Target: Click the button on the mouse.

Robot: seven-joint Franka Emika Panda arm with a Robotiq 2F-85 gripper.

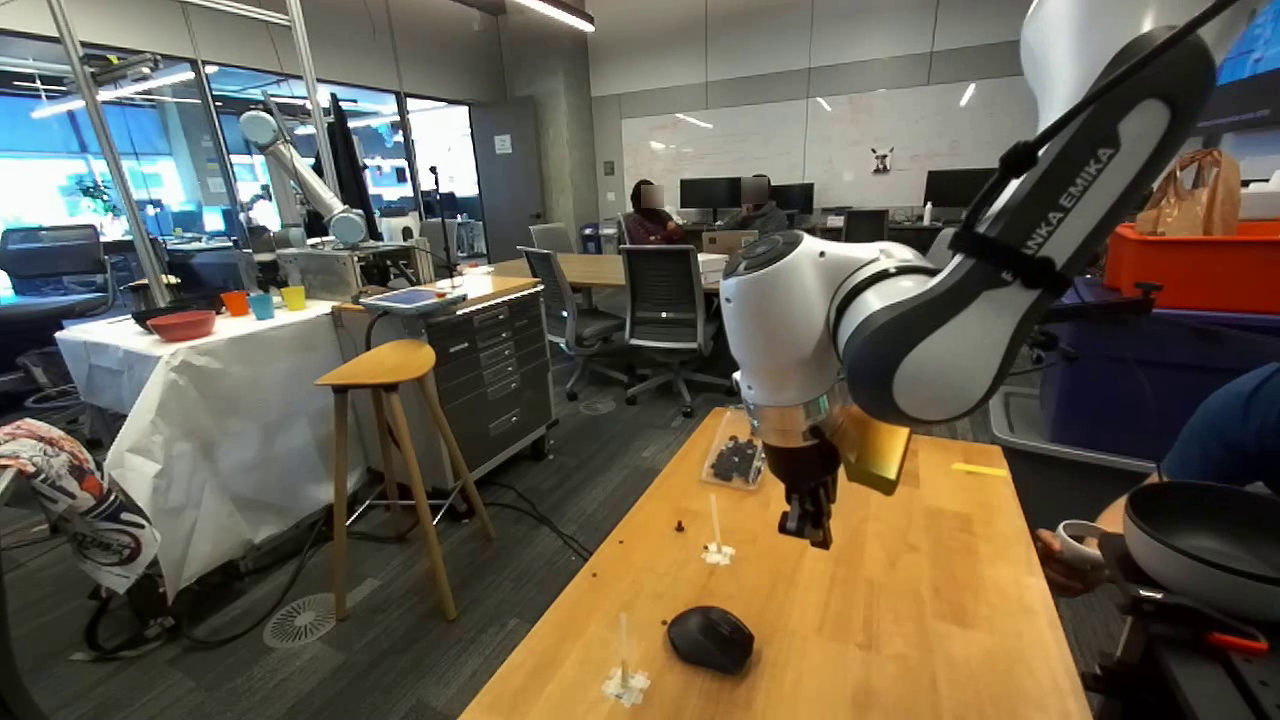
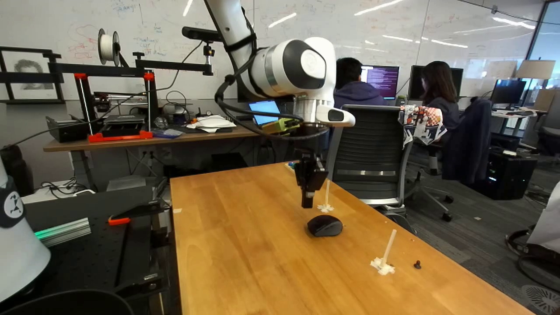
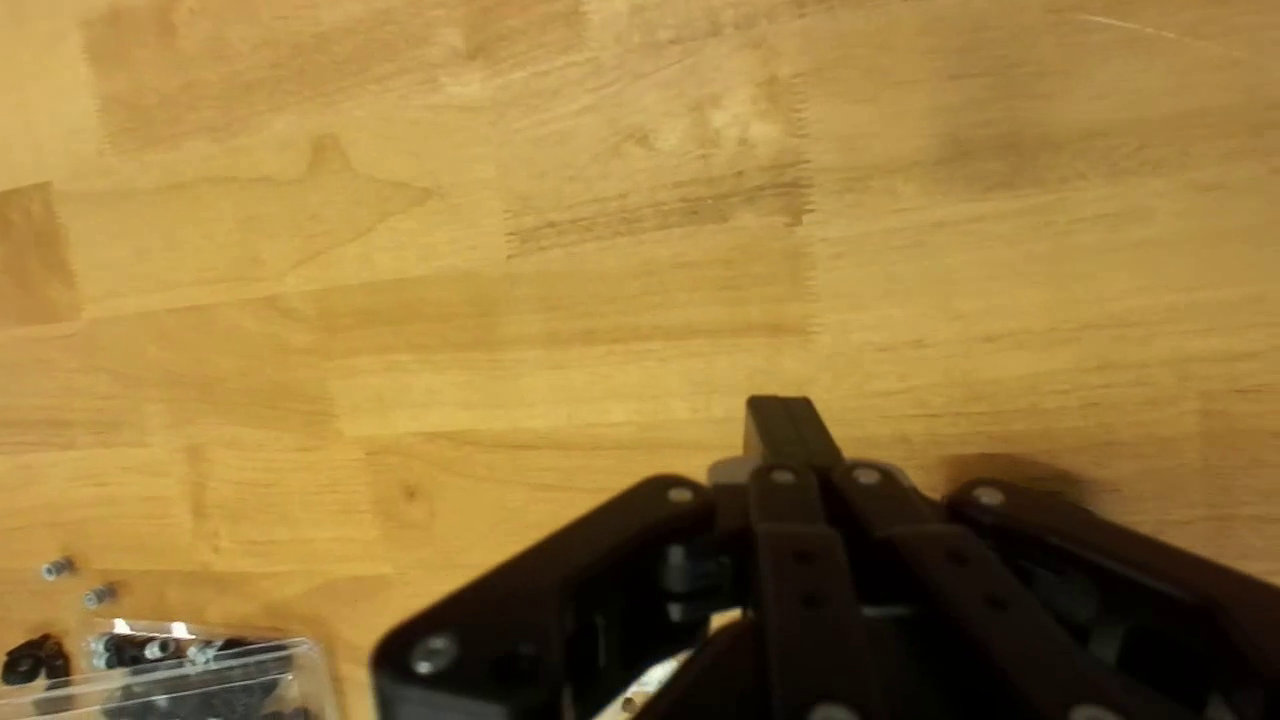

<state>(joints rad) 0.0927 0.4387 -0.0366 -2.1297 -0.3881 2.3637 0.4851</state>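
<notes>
Over the bench (image 1: 900, 620), we have the pincer (image 3: 787, 415) hanging in the air, its two fingers (image 3: 767, 433) drawn together with no gap and nothing between them. The mouse (image 1: 710, 640) rests on the bench, apart from the pincer in both exterior views and out of sight in the wrist view. So we judge that the click is not yet done: the narrow tip looks ready for pressing, and what is left is to get over the mouse and press its button, which we cannot make out. A taped white post (image 1: 625, 672) stands just beside the mouse, toward the bench's long edge (image 1: 580, 586); a second post (image 2: 388, 248) rises farther along that side, and a clear tray (image 3: 318, 682) with dark bits (image 1: 738, 460) lies beyond. We would expect an easier approach from the broad side away from the posts; drifting the wrong way could clip one.
</notes>
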